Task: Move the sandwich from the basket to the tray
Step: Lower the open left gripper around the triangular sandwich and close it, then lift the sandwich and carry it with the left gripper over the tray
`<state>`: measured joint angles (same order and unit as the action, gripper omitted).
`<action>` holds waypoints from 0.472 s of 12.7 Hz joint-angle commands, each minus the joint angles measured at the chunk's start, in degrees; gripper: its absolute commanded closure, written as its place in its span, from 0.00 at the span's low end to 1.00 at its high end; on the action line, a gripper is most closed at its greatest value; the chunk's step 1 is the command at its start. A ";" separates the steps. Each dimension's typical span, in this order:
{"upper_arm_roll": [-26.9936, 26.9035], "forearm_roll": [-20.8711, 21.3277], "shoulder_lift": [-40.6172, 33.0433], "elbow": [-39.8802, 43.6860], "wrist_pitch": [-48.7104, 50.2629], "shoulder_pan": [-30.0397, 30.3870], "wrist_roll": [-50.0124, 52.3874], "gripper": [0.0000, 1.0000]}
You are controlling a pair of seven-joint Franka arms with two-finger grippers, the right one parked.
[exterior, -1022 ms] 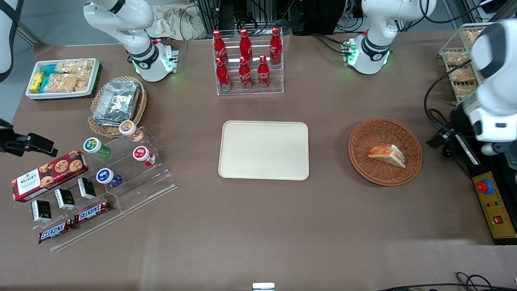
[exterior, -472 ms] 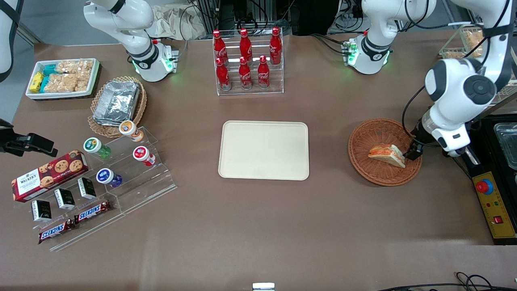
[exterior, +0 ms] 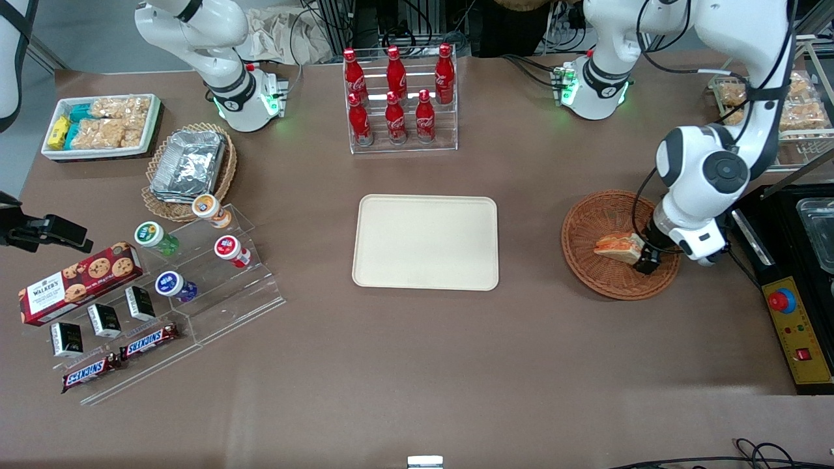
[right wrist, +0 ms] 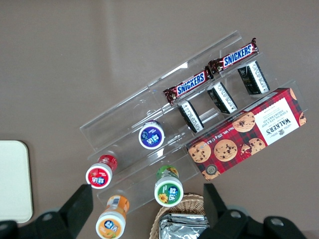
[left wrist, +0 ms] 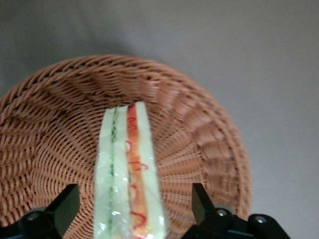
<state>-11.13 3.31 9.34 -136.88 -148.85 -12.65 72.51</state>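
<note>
Near the worktop's working-arm edge, the gripper (left wrist: 132,211) (fingers spread, unclenched) straddles the sandwich (left wrist: 128,174) in the basket (exterior: 589,221); it should settle lower, centred, and close gently so the bread isn't crushed.

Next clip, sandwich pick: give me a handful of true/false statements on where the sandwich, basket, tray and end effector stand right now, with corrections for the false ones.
1. The sandwich lies in the reddish-brown wicker basket. True.
2. The end effector is shut on the sandwich. False: it is open, a finger on each side of the wedge with gaps showing in the left wrist view.
3. The cream tray has nothing on it. True.
4. The end effector hovers over the tray. False: it is down at the basket, at the sandwich end nearest the working arm's end of the table.
5. The sandwich filling shows red and green layers. True.
6. The basket sits on the tray. False: it rests on the table, apart from the tray.
</note>
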 commanded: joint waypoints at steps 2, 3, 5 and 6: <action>-0.20 1.17 -1.44 -5.41 -4.52 -0.45 1.67 0.04; -0.20 1.17 -1.43 -5.41 -4.43 -0.45 1.67 0.40; -0.20 1.17 -1.61 -5.32 -4.43 -0.45 1.67 1.00; -0.20 1.17 -1.78 -5.24 -4.34 -0.45 1.67 1.00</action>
<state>-11.13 3.31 9.13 -140.96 -152.43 -12.65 72.61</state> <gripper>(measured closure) 0.264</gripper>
